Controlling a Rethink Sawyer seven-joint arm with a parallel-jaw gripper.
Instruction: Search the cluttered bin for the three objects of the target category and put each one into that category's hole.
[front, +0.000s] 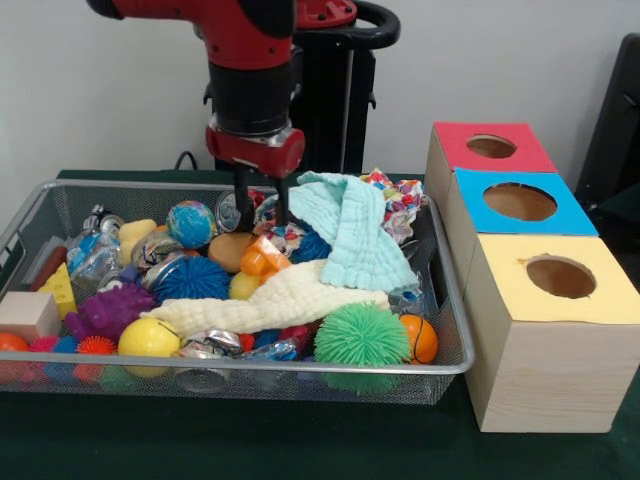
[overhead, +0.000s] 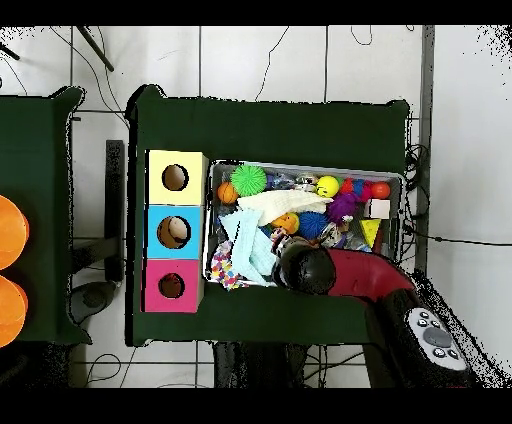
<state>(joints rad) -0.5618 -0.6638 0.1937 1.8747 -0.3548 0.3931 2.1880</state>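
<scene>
Robotics lab: green-covered table (overhead: 300, 120) on tiled floor (overhead: 250, 60) strewn with cables (overhead: 290, 45), plain white wall (front: 100, 90) at 12 o'clock, colour-topped sorting boxes (front: 540, 290) at 3 o'clock.

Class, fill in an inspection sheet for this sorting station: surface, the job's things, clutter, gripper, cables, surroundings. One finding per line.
Surface: dark green table, bin and boxes standing on it.
Job's things: wire bin packed full; three wooden boxes in a row beside it, each with a round hole, topped red, blue and yellow.
Clutter: light blue cloth, cream cloth, green spiky ball, yellow ball, purple spiky toy, wooden block, crushed cans, more.
Gripper: gripper lowered into the bin's back middle, fingers apart, holding nothing visible.
Cables: several on the floor beyond the table.
Surroundings: white wall, tiled floor, two orange round things at the overhead view's edge.
</scene>
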